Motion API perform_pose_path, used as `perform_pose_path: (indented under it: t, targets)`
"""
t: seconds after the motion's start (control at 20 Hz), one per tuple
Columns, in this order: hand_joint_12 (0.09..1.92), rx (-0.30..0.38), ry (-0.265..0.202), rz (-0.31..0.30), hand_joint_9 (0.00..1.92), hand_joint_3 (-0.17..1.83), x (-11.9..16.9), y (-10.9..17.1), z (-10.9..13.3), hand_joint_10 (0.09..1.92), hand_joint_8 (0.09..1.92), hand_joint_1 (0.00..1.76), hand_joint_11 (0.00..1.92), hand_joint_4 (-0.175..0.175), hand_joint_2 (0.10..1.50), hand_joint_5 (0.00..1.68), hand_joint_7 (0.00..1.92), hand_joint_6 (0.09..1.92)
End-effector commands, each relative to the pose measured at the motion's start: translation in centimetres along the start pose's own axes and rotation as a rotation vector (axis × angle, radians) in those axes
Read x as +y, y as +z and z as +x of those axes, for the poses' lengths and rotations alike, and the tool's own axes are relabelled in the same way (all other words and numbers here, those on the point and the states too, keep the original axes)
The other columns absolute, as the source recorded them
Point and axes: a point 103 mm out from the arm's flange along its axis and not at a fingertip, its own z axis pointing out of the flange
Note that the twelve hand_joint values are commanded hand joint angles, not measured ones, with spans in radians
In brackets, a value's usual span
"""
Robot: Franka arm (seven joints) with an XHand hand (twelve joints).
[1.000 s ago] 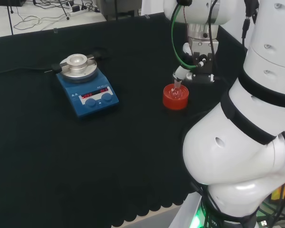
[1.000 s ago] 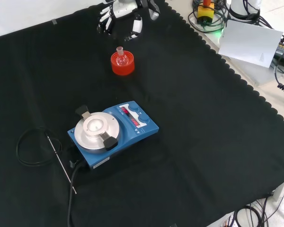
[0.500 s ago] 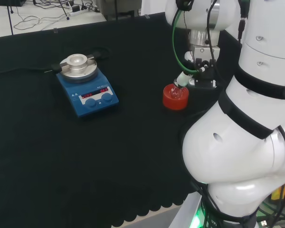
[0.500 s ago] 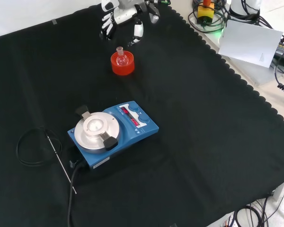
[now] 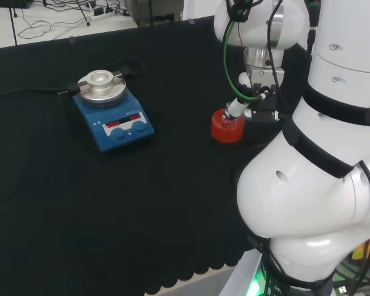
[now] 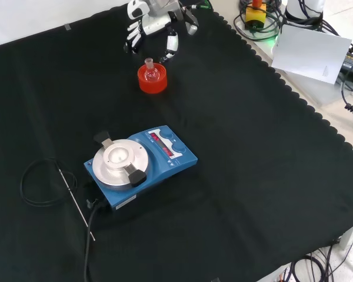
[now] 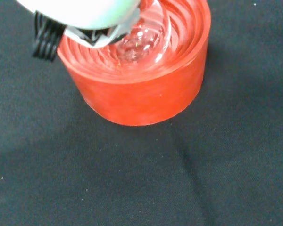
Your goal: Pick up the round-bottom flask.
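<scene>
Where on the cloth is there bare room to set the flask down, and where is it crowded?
Front view: bare cloth right of the blue stirrer plate out to the scalloped edge, and between it and the red stand. Crowded: around the stand, where the robot hand hovers by the flask, and left of the plate, by the coiled cable.
</scene>
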Motion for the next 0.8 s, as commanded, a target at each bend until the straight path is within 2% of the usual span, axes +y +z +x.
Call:
perform_pose_path:
  t: [0.05,0.4,0.6,0.8]
  targets:
    - [1.50,-0.013,-0.004,-0.012,0.34,0.80,-0.1,0.7,1.0,0.75,0.72,0.92,0.01,-0.085,0.53,0.47,0.12,0.80]
    - [1.50,0.004,-0.010,-0.004,0.35,0.80,0.6,0.7,0.7,0.75,0.73,0.90,0.01,-0.087,0.54,0.49,0.13,0.80]
    - [1.50,0.003,-0.007,-0.014,0.36,0.78,0.4,0.9,1.5,0.74,0.73,0.90,0.01,-0.087,0.55,0.52,0.13,0.80]
    - [1.50,0.009,-0.008,-0.014,0.38,0.75,0.9,0.6,0.8,0.74,0.73,0.87,0.03,-0.089,0.59,0.62,0.16,0.82]
